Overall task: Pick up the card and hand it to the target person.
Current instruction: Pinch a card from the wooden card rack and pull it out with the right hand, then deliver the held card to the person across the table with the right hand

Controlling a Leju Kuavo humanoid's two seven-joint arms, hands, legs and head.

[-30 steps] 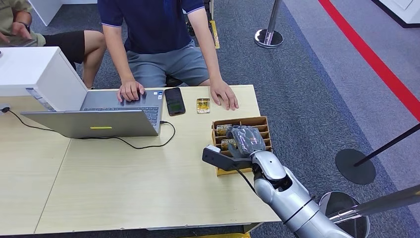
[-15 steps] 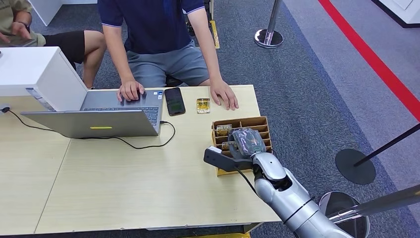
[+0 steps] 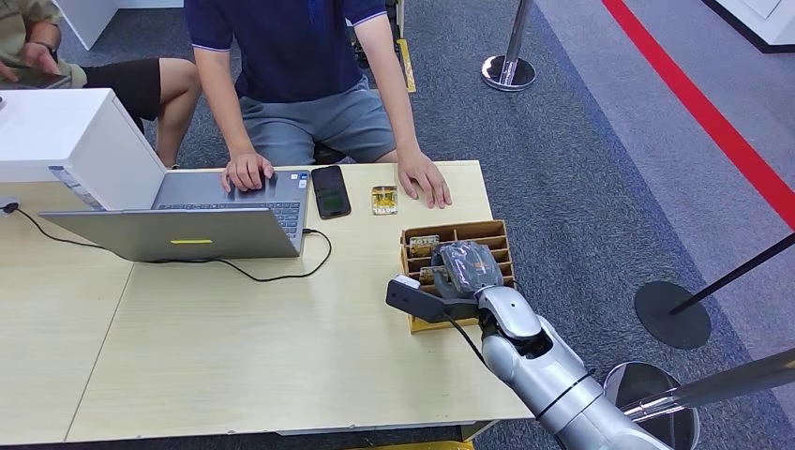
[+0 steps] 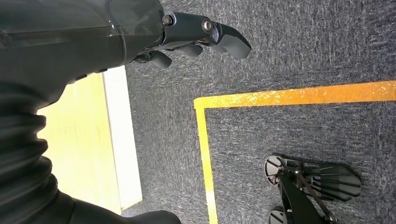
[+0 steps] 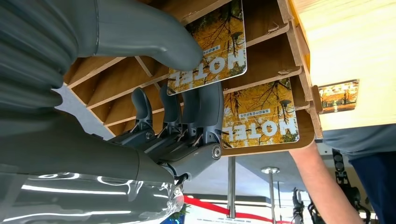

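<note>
Since the earlier frame your right hand [image 3: 466,269] has moved only a little inside the wooden card holder [image 3: 500,230], settling more over its middle slots. In the right wrist view the thumb [image 5: 154,39] presses on the face of one hotel card [image 5: 219,51] and the dark fingers [image 5: 205,109] curl behind it, so the hand seems to pinch this card, which is not yet lifted out. A second card [image 5: 264,119] stands in the next slot, just beside. If you pull up at an angle, the card can catch on the divider and slip, or drag the light holder along the bench [image 3: 234,347]. Your left hand [image 4: 196,37] hangs over the carpet, fingers curled, holding nothing. The seated person [image 3: 300,56] waits behind the holder.
</note>
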